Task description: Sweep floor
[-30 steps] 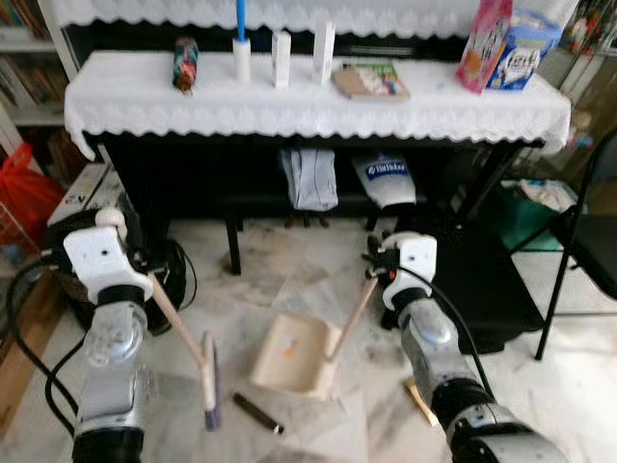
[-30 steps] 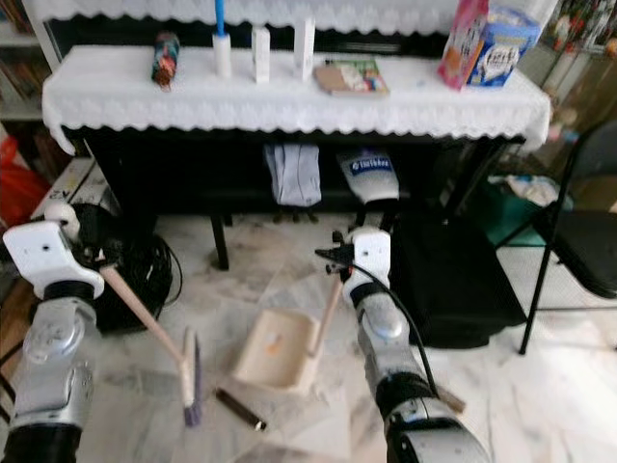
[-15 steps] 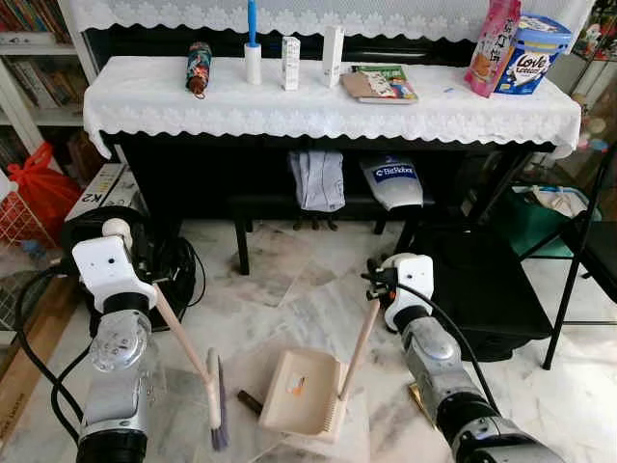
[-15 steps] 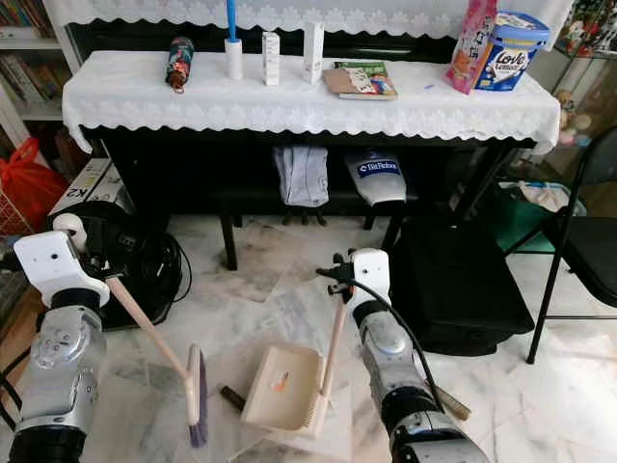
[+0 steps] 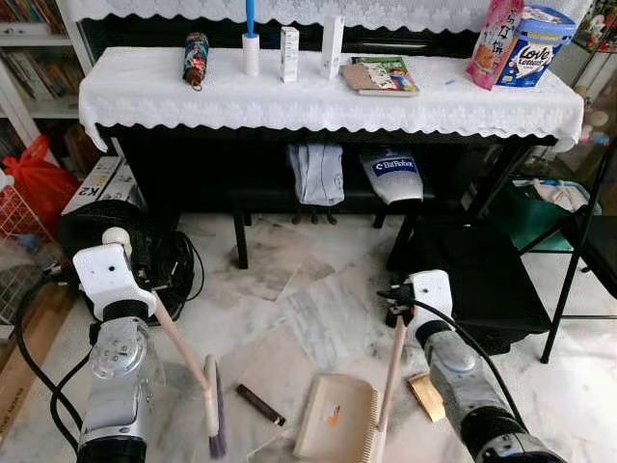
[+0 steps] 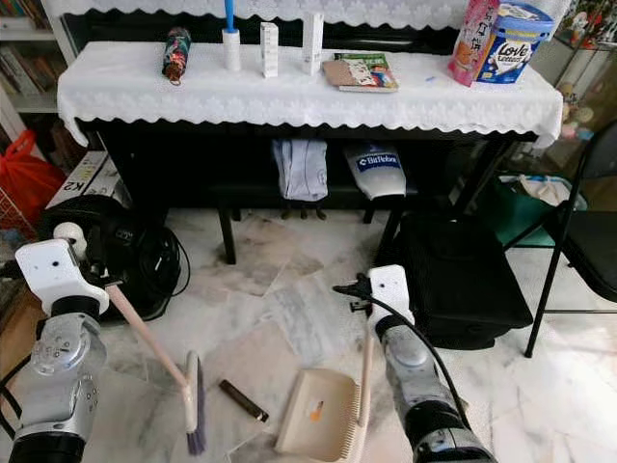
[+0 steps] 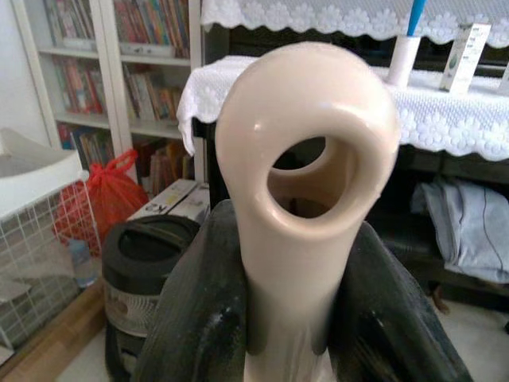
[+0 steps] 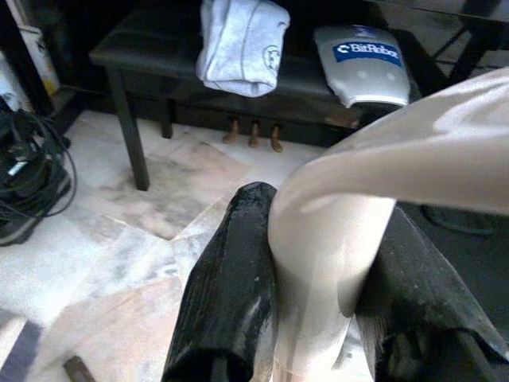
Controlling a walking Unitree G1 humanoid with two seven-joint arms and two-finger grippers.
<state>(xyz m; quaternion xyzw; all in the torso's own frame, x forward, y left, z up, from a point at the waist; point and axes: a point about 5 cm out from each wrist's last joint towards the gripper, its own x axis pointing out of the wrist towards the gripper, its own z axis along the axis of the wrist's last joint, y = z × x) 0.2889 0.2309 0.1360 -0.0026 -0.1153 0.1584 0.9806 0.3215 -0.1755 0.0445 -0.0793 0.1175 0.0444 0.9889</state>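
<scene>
Since half a second earlier, the dustpan (image 5: 337, 431) had been drawn back toward the robot and off to its right, so that the dark stick-like piece of litter (image 5: 260, 404), which had lain just beside the pan's edge, was left well apart from it on the marble floor (image 5: 318, 309).

The right tool (image 8: 310, 318) was clamped around the pale dustpan handle (image 5: 392, 371), one black finger on each side, and the pan was held low with an orange scrap (image 5: 333, 419) inside it. The left tool (image 7: 290, 318) was closed on the pale brush handle (image 7: 306, 191) just below its hanging loop, and the brush head (image 5: 213, 413) was held down at the floor, just beside the litter on the side away from the pan.

Several risks could be judged from this layout. If the brush were swept too briskly, the stick could be rolled past the pan's mouth or under its lip. If the pan were tilted, the orange scrap could be spilled out again. A tan scrap (image 5: 425, 395) beside the right arm could be overlooked or pushed about by it, and the cables (image 5: 178, 275) near the left arm could be snagged by a wide stroke.
</scene>
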